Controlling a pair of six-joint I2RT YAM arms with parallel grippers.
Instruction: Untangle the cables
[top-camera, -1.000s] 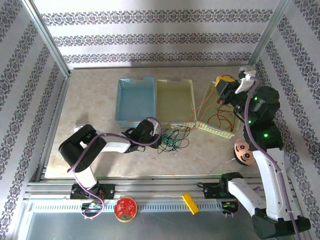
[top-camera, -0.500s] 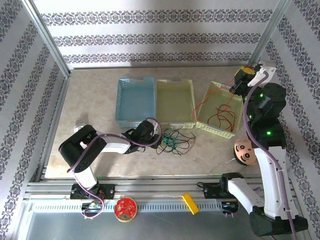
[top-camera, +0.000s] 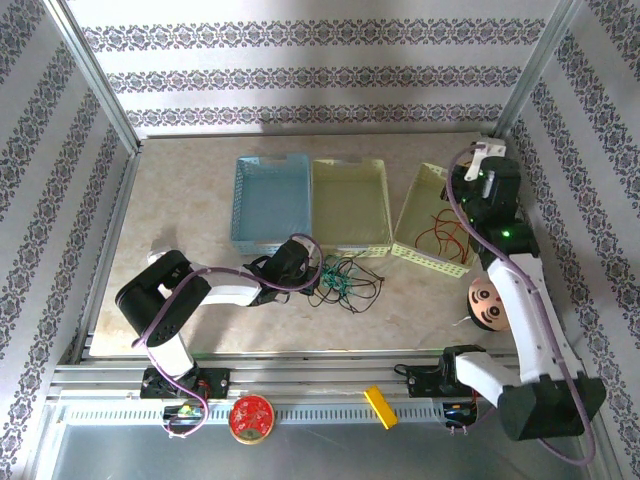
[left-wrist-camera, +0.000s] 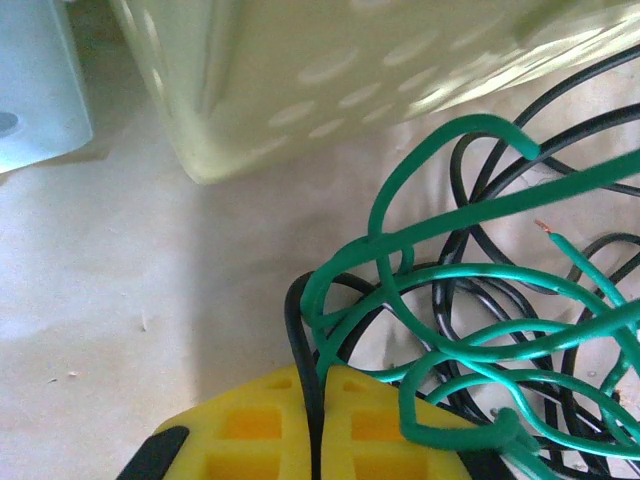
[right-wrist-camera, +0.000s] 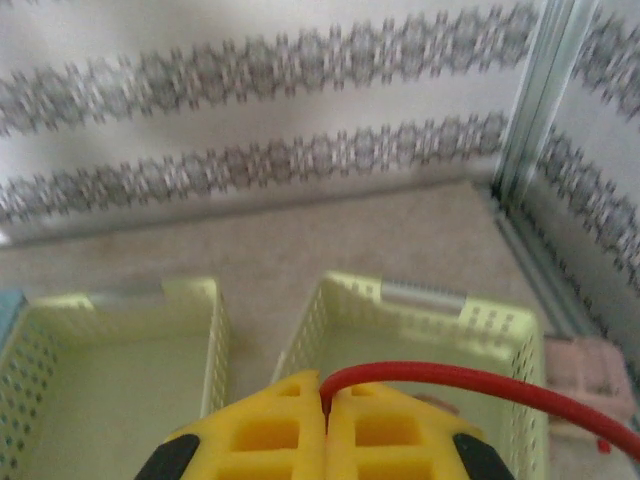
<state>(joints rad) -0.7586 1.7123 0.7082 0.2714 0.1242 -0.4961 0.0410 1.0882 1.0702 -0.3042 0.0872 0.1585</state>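
**Both grippers closed, each on a single strand; clump at the left fingertips**

*Left side.* You see the left gripper (left-wrist-camera: 318, 400) with its yellow fingers pressed together on one black cable (left-wrist-camera: 296, 322). This strand rises from between the tips and bends to the hand's right into the cables (top-camera: 343, 283). The clump of green and black strands lies on the table (top-camera: 200, 180), touching the fingertips and spreading ahead of them and to their right. The green cables (left-wrist-camera: 500, 204) arch above the clump, and one green loop lies across the hand's right finger. Directly ahead of this hand stands a pale yellow-green basket (left-wrist-camera: 300, 90), its near corner close to the fingertips. A blue basket (left-wrist-camera: 30, 90) sits ahead and to the hand's left, beside the first.

*Right side.* The right gripper (right-wrist-camera: 325, 400) is likewise closed, pinching a single red cable (right-wrist-camera: 450, 373). The strand leaves the tips, arches to the hand's right and drops out of the wrist view at the lower right edge. Below and ahead of this hand is a second yellow-green basket (right-wrist-camera: 420, 293). From overhead, more red strands (top-camera: 447, 237) lie coiled on its floor. You cannot tell whether the held strand joins them. This hand is well apart from the clump.
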